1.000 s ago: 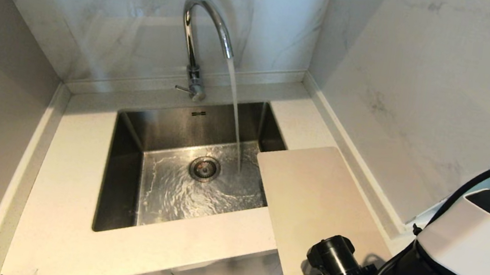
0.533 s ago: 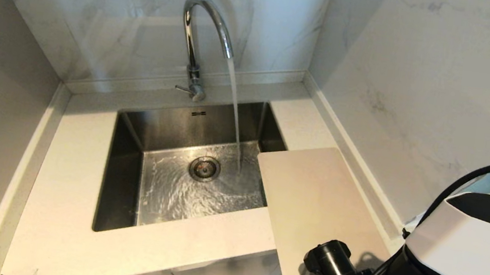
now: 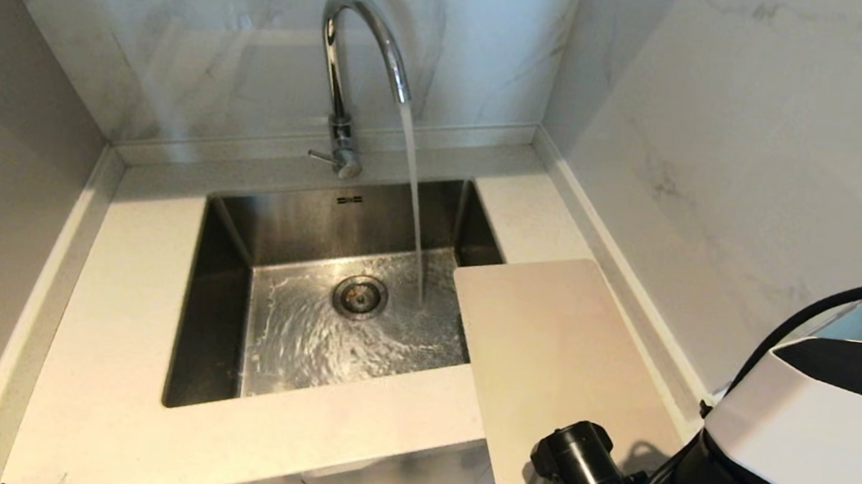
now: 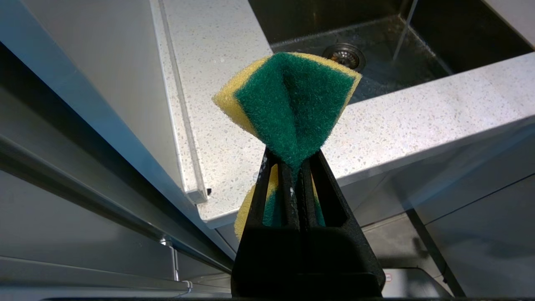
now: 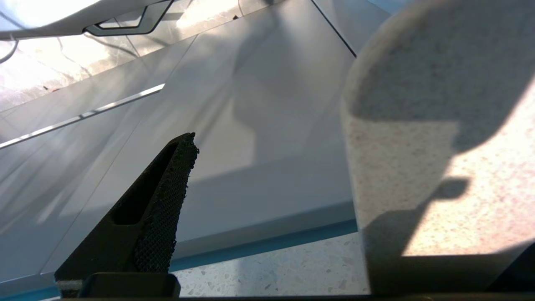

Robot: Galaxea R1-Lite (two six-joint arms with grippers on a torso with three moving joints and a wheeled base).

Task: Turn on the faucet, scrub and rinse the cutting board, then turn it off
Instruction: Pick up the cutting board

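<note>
A tall shiny chrome gooseneck faucet (image 3: 353, 76) stands at the upper centre of the head view, behind a rectangular stainless-steel sink (image 3: 232, 250), with its small lever (image 3: 320, 155) sticking out toward the frame's left. A stream of water (image 3: 413, 199) falls from the spout and ripples across the basin floor beside the round metal drain (image 3: 360, 297). Two small dark slots sit on the sink's back wall below the faucet; no readable writing shows anywhere.

The large flat cream-white plastic cutting board (image 3: 557, 356) lies in the lower right of the head view on the pale speckled stone counter (image 3: 113, 351), its left edge hanging over the sink's right rim. Grey-veined marble walls (image 3: 698, 143) close in behind and on the right.

The right arm's black wrist and white shell (image 3: 826, 439) fill the lower right corner, covering the board's near end. In the right wrist view one black ribbed finger (image 5: 167, 200) shows at lower left, the fingers spread wide and empty, with a rounded speckled slab corner (image 5: 418, 146) close at right.

In the left wrist view, the left gripper (image 4: 297, 169) has its black fingers clenched on a green-and-yellow sponge (image 4: 292, 100), pinched into a fold, near the counter's front edge.
</note>
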